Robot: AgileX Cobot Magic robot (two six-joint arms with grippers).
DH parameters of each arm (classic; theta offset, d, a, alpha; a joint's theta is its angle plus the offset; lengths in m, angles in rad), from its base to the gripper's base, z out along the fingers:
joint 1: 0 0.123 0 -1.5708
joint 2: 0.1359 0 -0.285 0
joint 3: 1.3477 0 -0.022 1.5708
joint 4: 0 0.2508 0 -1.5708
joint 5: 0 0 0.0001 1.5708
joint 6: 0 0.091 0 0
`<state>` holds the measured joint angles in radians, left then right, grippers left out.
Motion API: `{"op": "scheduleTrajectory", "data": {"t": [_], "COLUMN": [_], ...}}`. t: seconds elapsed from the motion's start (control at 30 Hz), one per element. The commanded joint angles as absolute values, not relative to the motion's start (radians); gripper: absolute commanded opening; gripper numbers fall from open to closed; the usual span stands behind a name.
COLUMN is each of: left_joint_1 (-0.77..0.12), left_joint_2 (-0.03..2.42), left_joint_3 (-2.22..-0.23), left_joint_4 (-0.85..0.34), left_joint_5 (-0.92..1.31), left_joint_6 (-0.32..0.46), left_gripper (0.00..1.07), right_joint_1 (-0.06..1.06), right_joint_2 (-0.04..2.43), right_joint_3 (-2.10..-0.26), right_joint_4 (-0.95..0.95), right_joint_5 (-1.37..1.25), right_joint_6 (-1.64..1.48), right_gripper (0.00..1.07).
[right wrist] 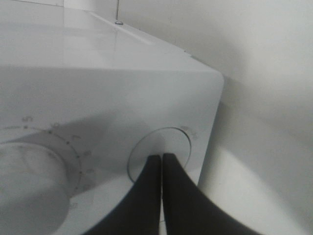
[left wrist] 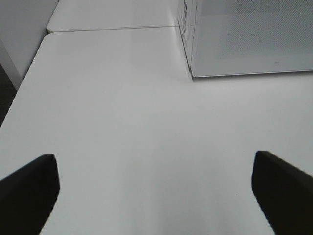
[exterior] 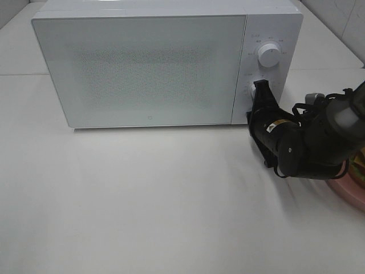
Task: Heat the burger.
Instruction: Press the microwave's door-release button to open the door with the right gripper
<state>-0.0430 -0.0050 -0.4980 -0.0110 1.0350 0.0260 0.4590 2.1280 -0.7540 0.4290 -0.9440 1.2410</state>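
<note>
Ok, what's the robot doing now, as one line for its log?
microwave: door closed | right gripper: shut, tips on round panel button | left gripper: open, over table

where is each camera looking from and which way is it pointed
exterior high: mounted high, looking down on the table and the closed microwave; the right arm shows, right gripper at the panel.
left wrist: on the left arm, high over the table, facing the microwave's corner; the open left gripper frames the view.
right wrist: on the right arm, close against the panel; its shut fingers touch the round button beside the dial.
shared: exterior high and right wrist both show that gripper at the panel.
</note>
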Motion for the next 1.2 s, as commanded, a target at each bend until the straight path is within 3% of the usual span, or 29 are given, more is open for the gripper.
{"op": "scheduleTrajectory", "data": {"t": [0.03,1.2], "left_joint_1": [-0.046,-0.046], "left_joint_2": [-0.025,-0.025], "left_joint_3": [-0.496,-0.496], "left_joint_4": [-0.017,-0.017], "left_joint_5": [1.031,1.031], "left_joint_6": [0.023,0.023], "left_gripper": [1.02,1.02], "right_joint_1": [0.442,0.424], "right_joint_2": [2.127,2.121], "right_joint_3": [-0.779,-0.787], "right_joint_4": [0.414,0.379], "right_joint_5": [-0.964,-1.131], "right_joint_6": [1.224,1.298], "right_gripper": [0.00,0.00]}}
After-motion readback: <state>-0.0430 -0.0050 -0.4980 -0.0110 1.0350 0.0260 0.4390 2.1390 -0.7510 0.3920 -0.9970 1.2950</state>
